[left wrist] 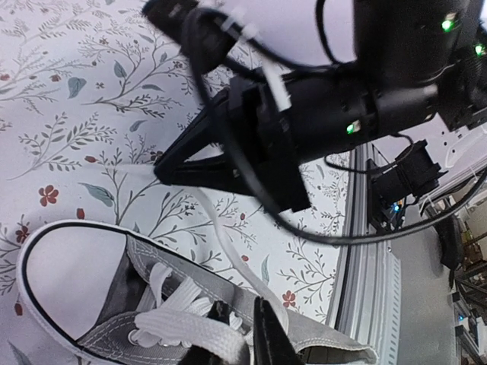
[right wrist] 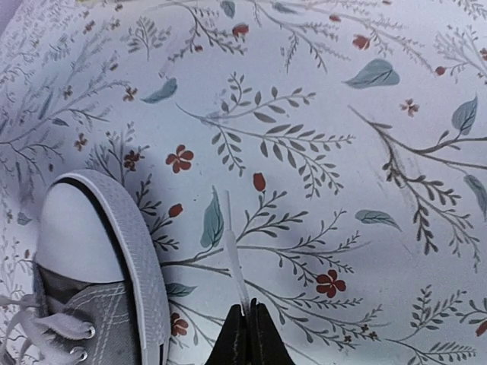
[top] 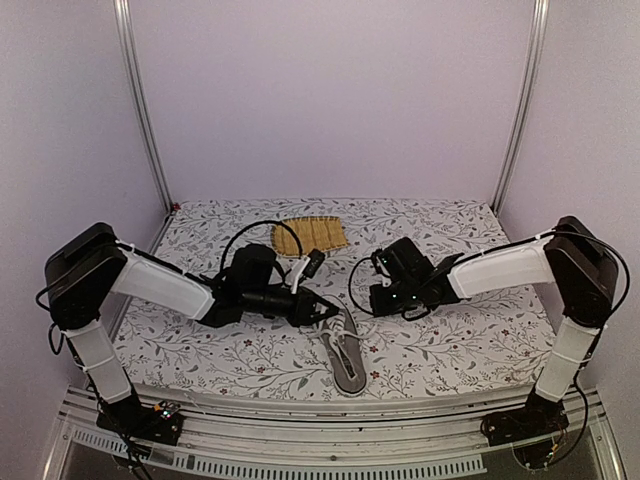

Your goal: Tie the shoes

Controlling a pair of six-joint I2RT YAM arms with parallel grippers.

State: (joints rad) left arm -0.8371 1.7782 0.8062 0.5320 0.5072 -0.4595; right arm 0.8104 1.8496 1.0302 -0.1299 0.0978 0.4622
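Note:
The shoe (top: 347,365), a small grey canvas sneaker with a white sole, lies near the table's front edge between the two arms. Its white toe cap (right wrist: 76,243) shows at the lower left of the right wrist view. My right gripper (right wrist: 246,310) is shut on the thin end of a white lace (right wrist: 234,255), low over the tablecloth just right of the toe. In the left wrist view my left gripper (left wrist: 242,327) sits over the laced front of the shoe (left wrist: 156,258). Its jaws stand nearly together on a wide white lace (left wrist: 183,328). The right gripper (left wrist: 161,173) appears there above the shoe.
A yellow woven mat (top: 310,235) lies at the back of the floral tablecloth (top: 450,340). The table's metal front rail (left wrist: 373,289) runs close beside the shoe. Black cables (left wrist: 228,152) hang from the right arm over the shoe.

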